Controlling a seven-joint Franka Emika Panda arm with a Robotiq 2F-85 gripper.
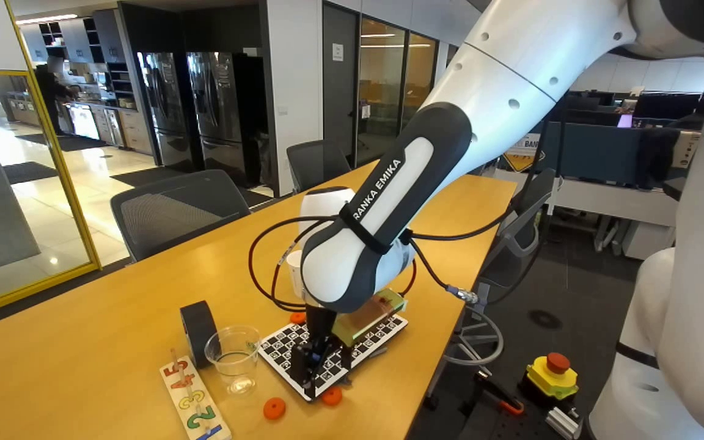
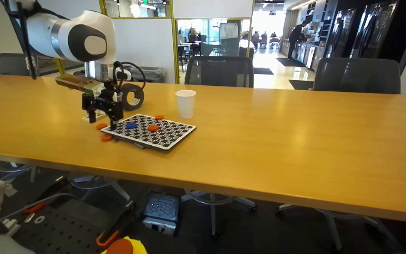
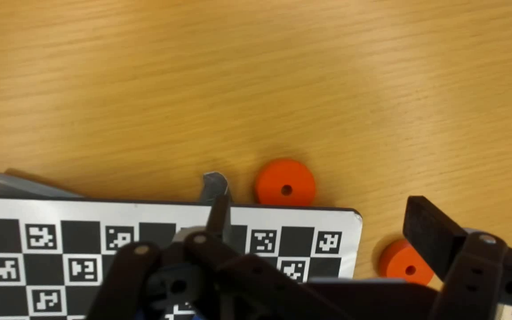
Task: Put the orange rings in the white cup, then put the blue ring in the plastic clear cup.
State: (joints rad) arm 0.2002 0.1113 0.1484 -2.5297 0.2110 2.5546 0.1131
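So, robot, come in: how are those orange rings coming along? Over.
Jaws open, empty, near a corner of the checkered board. Four orange rings outside the white cup. One ring right beside the board, which may hinder gripping.

- Orange rings [image 3: 282,178]: uniform orange-red, dark at the centre hole.
- Blue ring [image 2: 131,125]: a deep, even blue.
- White cup [image 2: 186,105]: plain white.
- Plastic clear cup [image 1: 234,362]: colourless, see-through.
- Board [image 2: 146,134]: black-and-white checks, with small pixel-like marks inside the white squares and a white border.
- Number strip [image 1: 198,391]: pale wood tone, digits in red, orange, yellow, green and blue.
- Roll [image 2: 139,96]: solid black.
- Bench [image 2: 294,141]: honey-yellow, streaked with fine darker grain.
- Pincer [image 2: 103,121]: black.
- Arm [image 1: 511,85]: white with dark grey panels, one bearing white lettering.
- Slab [image 1: 368,319]: yellow-green with a reddish-brown face.
- Push button [image 1: 557,363]: red, over a yellow housing [image 1: 549,384].
- Mesh chairs [image 2: 219,72]: dark grey.
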